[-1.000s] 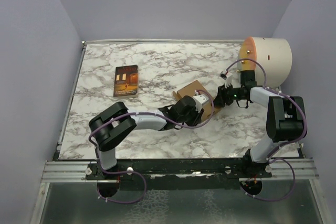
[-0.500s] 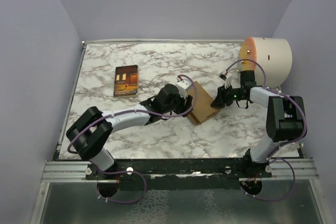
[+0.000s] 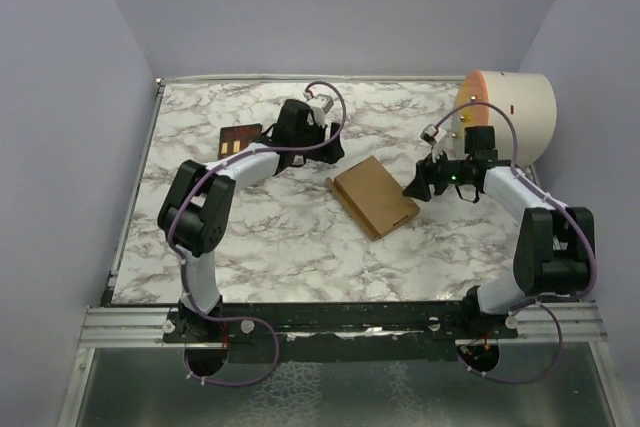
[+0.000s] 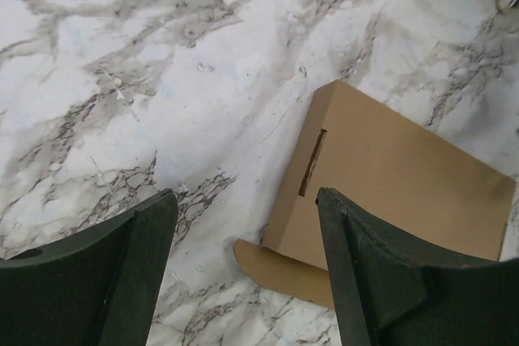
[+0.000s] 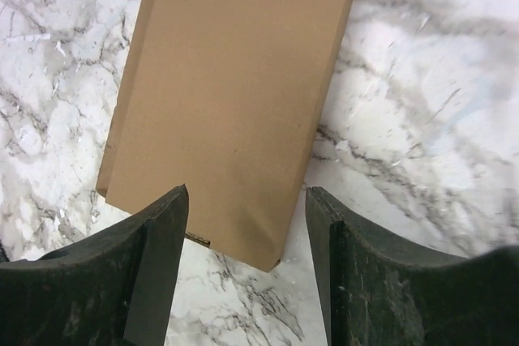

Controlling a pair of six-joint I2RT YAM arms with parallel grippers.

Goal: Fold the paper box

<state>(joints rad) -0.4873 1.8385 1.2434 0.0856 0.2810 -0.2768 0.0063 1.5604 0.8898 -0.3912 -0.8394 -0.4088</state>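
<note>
Paper box (image 3: 375,196): closed flat, one tab (image 4: 276,269) poking out.
Left claw (image 4: 245,194): open, empty.
Right claw (image 5: 246,192): open, empty, above it.
Advice: probably tuck tab in, holding lid down.

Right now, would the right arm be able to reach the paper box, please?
Probably yes: its open end effector hovers right by the paper box, with nothing between them.
</note>
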